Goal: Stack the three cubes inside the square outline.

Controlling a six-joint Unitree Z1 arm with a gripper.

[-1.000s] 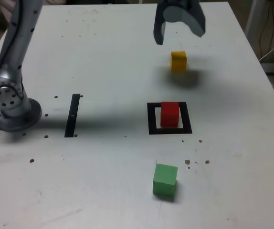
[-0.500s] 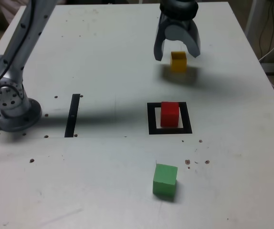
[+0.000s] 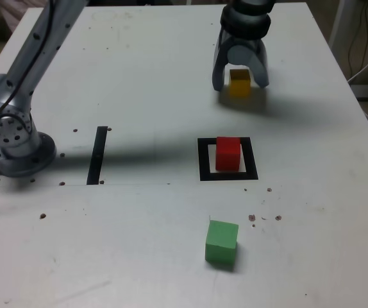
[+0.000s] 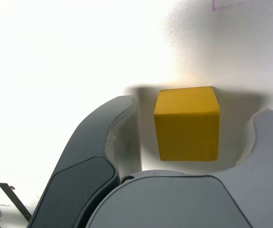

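Note:
The yellow cube (image 3: 239,82) rests on the white table at the back right of the exterior view. My gripper (image 3: 240,85) is lowered over it with one finger on either side. In the wrist view the yellow cube (image 4: 187,123) lies between the dark fingers (image 4: 103,137) of the gripper (image 4: 198,108), with a gap showing on both sides, so the jaws are open and not touching it. The red cube (image 3: 228,154) stands inside the square outline (image 3: 202,162). Nearer the front edge sits the green cube (image 3: 222,242), alone.
The arm's base (image 3: 14,138) stands at the exterior view's left, with its link reaching across the back. A thin black strip (image 3: 97,154) lies next to the base. Small dark specks dot the table (image 3: 139,244). Cables hang past the right edge.
The gripper has come down from above the table until its fingers straddle the yellow cube, and the jaws have narrowed. No cube has moved.

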